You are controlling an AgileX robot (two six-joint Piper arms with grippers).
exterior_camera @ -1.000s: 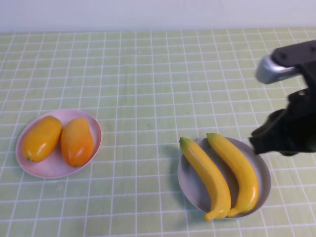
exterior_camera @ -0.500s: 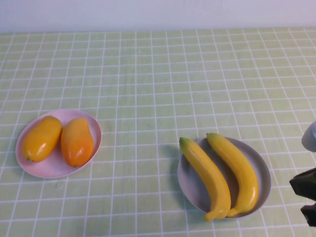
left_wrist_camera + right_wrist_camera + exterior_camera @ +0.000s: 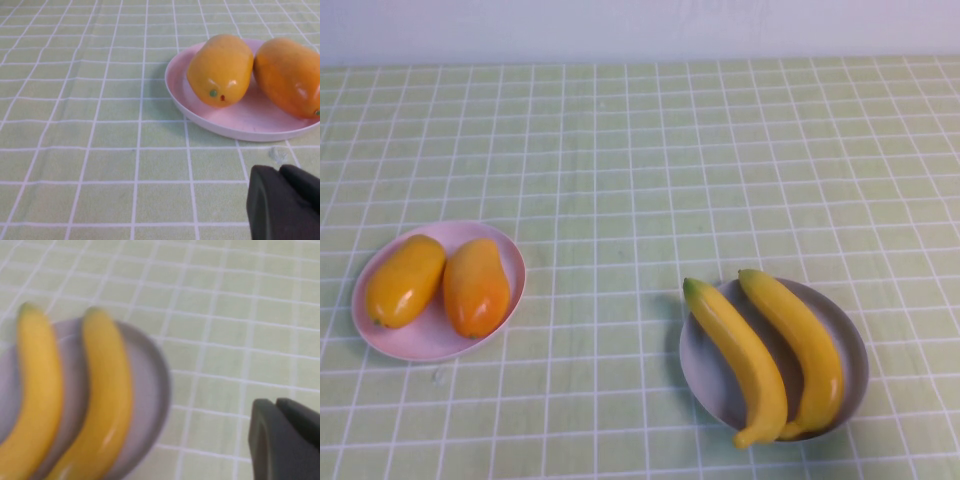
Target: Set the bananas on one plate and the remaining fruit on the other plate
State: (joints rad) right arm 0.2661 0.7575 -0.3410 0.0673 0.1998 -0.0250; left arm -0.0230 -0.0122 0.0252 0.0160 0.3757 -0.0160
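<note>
Two bananas (image 3: 740, 355) (image 3: 802, 335) lie side by side on the grey-blue plate (image 3: 704, 385) at the near right. Two orange-yellow fruits (image 3: 405, 280) (image 3: 476, 286) lie on the pale pink plate (image 3: 420, 342) at the near left. Neither arm shows in the high view. In the left wrist view my left gripper (image 3: 279, 171) is shut and empty, a short way off the pink plate (image 3: 240, 127) and its fruits (image 3: 221, 69) (image 3: 290, 75). In the right wrist view my right gripper (image 3: 276, 404) is shut and empty, beside the grey-blue plate (image 3: 150, 385) with the bananas (image 3: 35, 400) (image 3: 107, 395).
A light green cloth with a white grid (image 3: 640, 150) covers the table. A white wall runs along the far edge.
My right arm has drawn back from beside the grey-blue plate toward the near right and left the high view. The fruit and plates have not moved.
</note>
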